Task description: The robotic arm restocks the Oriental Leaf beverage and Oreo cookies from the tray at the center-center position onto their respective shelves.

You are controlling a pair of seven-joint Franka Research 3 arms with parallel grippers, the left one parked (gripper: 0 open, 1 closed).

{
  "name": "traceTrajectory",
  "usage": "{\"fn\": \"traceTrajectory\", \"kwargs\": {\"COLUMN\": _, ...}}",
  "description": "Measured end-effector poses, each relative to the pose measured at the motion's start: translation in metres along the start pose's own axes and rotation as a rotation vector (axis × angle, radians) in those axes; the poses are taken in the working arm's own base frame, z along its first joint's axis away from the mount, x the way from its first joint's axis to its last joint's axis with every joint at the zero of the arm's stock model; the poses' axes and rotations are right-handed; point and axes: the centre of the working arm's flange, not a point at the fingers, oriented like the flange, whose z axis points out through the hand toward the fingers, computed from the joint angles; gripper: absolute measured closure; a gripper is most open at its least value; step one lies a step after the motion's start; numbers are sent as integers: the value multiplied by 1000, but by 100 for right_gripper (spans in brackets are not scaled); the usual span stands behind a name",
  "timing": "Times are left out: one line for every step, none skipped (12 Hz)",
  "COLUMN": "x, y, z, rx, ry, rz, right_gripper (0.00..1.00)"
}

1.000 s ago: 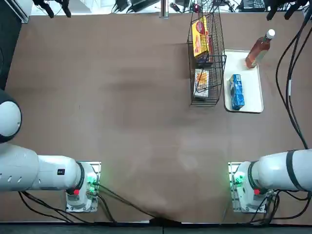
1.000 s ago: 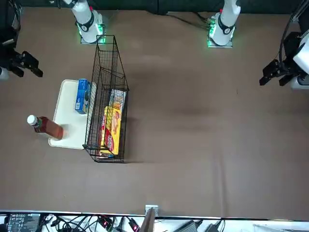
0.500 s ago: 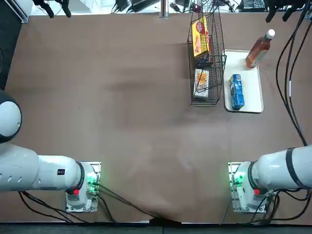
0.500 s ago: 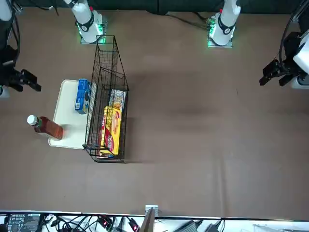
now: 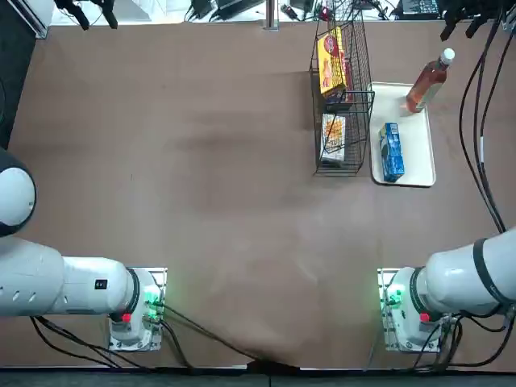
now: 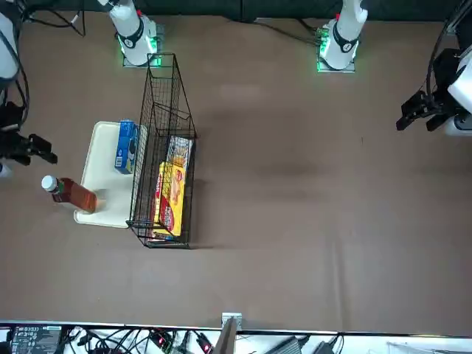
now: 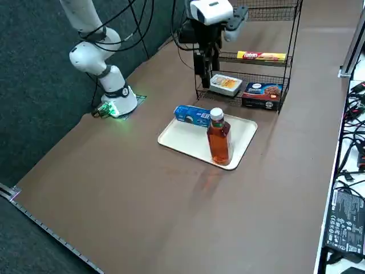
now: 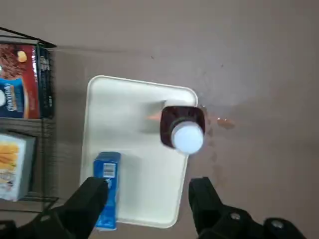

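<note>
Oreo cookies [image 8: 108, 186] sit apart from raised, wide-open right tool [image 8: 149, 184].

The right gripper [image 6: 38, 153] has advanced farther from the right arm's base [image 6: 145, 46], toward the bottle's [image 6: 74, 195] side.

I've got the tray [image 5: 415, 149] lying just to the right of the shelves [image 5: 345, 137] in my top view, with the Oreo cookies [image 5: 392, 152] on its near part and the Oriental Leaf beverage [image 7: 219, 137] standing upright farther out, by the rim away from the shelves. On the shelves, a packet [image 7: 261, 56] lies on a tier above, and below it I see a tub [image 7: 226, 84] beside a box [image 7: 262, 95], the tub nearer the arms' bases; my right gripper [image 8: 149, 199] hangs above the tray.
</note>
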Motion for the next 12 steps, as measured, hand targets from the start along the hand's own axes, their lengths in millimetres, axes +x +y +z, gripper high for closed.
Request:
{"fn": "traceTrajectory", "kwargs": {"x": 5, "y": 4, "z": 7, "rx": -7, "ry": 0, "rz": -21, "right_gripper": 0}}
{"fn": "traceTrajectory", "kwargs": {"x": 9, "y": 7, "z": 15, "rx": -11, "ry": 0, "rz": -31, "right_gripper": 0}}
{"fn": "traceTrajectory", "kwargs": {"x": 16, "y": 15, "z": 28, "rx": -14, "ry": 2, "rz": -32, "right_gripper": 0}}
{"fn": "traceTrajectory", "kwargs": {"x": 18, "y": 18, "z": 34, "rx": -15, "ry": 3, "rz": -32, "right_gripper": 0}}
{"fn": "traceTrajectory", "kwargs": {"x": 20, "y": 20, "z": 39, "rx": -16, "ry": 4, "rz": -31, "right_gripper": 0}}
{"fn": "traceTrajectory", "kwargs": {"x": 22, "y": 22, "z": 42, "rx": -18, "ry": 10, "rz": -29, "right_gripper": 0}}
{"fn": "traceTrajectory", "kwargs": {"x": 25, "y": 25, "z": 45, "rx": -21, "ry": 18, "rz": -26, "right_gripper": 0}}
{"fn": "traceTrajectory", "kwargs": {"x": 26, "y": 29, "z": 49, "rx": -23, "ry": 20, "rz": -20, "right_gripper": 0}}
{"fn": "traceTrajectory", "kwargs": {"x": 26, "y": 35, "z": 54, "rx": -22, "ry": 15, "rz": -11, "right_gripper": 0}}
{"fn": "traceTrajectory", "kwargs": {"x": 26, "y": 42, "z": 60, "rx": -21, "ry": 10, "rz": -4, "right_gripper": 0}}
{"fn": "traceTrajectory", "kwargs": {"x": 26, "y": 47, "z": 66, "rx": -20, "ry": 6, "rz": 0, "right_gripper": 0}}
{"fn": "traceTrajectory", "kwargs": {"x": 27, "y": 52, "z": 72, "rx": -20, "ry": 4, "rz": 4, "right_gripper": 0}}
